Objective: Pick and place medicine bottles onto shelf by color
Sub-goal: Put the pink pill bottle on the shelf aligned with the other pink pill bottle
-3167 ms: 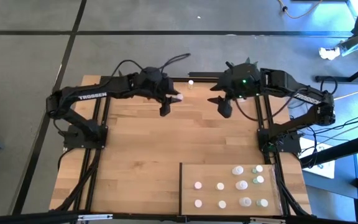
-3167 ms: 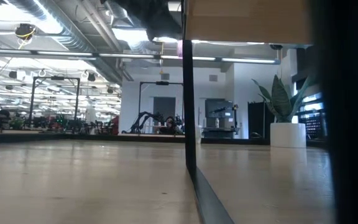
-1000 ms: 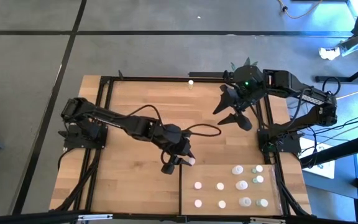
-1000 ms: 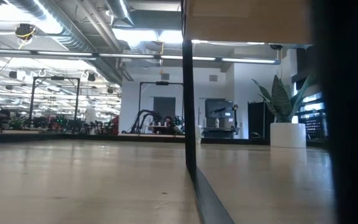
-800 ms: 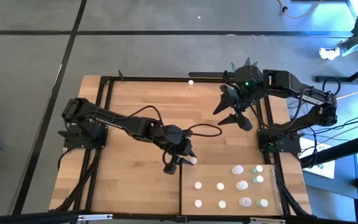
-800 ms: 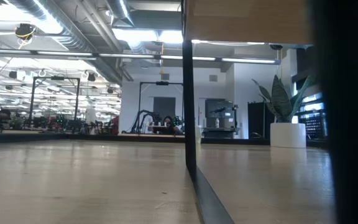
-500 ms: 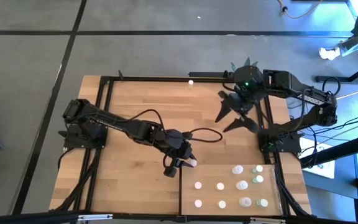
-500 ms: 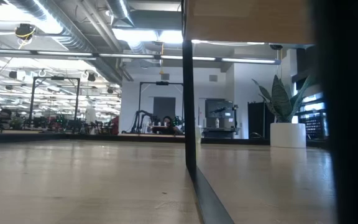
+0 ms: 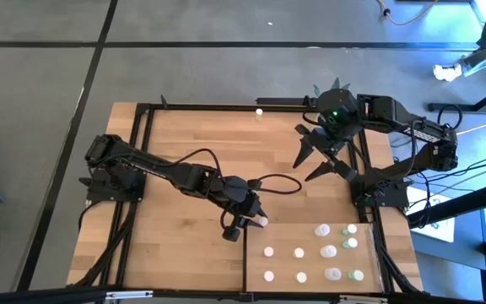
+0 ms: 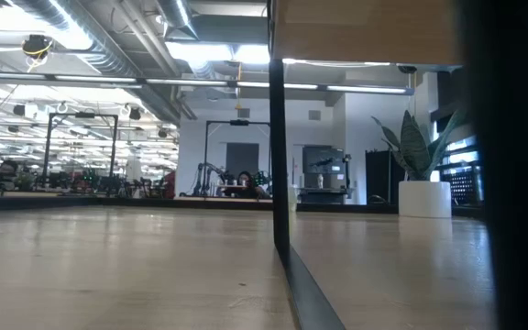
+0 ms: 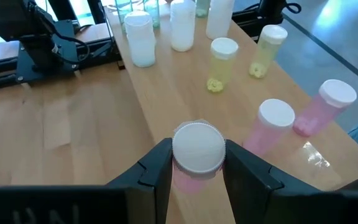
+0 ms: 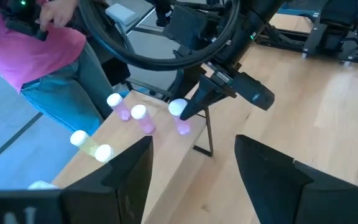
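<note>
On the shelf, which fills the near right corner of the table, ten medicine bottles can be counted from above. Two rows of two stand toward the shelf's left part, and a tighter cluster of six sits toward its right edge. All stand upright, long axes vertical, white caps up.

In the left wrist view the nearest two are pink, two behind them are pale yellow, and the farther ones look whitish.

An eleventh, a pink bottle, is clamped between the fingers of the left gripper, cap toward the wrist camera. It is held just over the shelf's far left corner, by its dark edge.

One more small bottle stands alone at the table's far edge, near the middle.

The right gripper hangs over the far right part of the table, fingers spread wide and holding nothing.
</note>
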`<state>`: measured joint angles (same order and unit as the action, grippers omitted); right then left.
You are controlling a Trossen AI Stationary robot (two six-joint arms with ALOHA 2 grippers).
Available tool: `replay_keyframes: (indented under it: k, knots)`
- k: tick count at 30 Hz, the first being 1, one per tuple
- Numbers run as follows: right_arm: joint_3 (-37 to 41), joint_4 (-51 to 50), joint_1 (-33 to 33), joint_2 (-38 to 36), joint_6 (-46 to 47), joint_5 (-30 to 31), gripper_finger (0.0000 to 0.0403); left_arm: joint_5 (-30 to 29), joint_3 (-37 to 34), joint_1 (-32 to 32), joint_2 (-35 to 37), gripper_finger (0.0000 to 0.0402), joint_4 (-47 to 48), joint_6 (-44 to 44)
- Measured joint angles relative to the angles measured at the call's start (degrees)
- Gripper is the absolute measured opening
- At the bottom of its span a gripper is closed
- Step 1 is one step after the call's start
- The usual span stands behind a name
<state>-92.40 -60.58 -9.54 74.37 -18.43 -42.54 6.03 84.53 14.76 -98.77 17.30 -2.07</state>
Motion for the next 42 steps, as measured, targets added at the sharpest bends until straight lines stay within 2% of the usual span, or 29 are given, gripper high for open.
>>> replay_keyframes:
  k: [18,25,34,42]
  knots:
    - [0.0,0.01,0.0,0.0,0.08,0.02,0.0228,-1.13,0.0,0.0,0.03,0.0116,0.09,1.56]
    - [0.0,0.01,0.0,0.0,0.1,0.02,0.0228,-4.33,0.0,0.6,0.06,0.0116,0.09,4.17]
    - [0.0,0.01,0.0,0.0,0.1,0.02,0.0228,-12.29,0.0,3.83,0.08,0.0116,1.74,8.08]
    - [0.0,0.03,0.0,0.02,0.1,0.02,0.0228,-9.94,-0.04,4.44,-2.35,0.0116,-1.2,9.6]
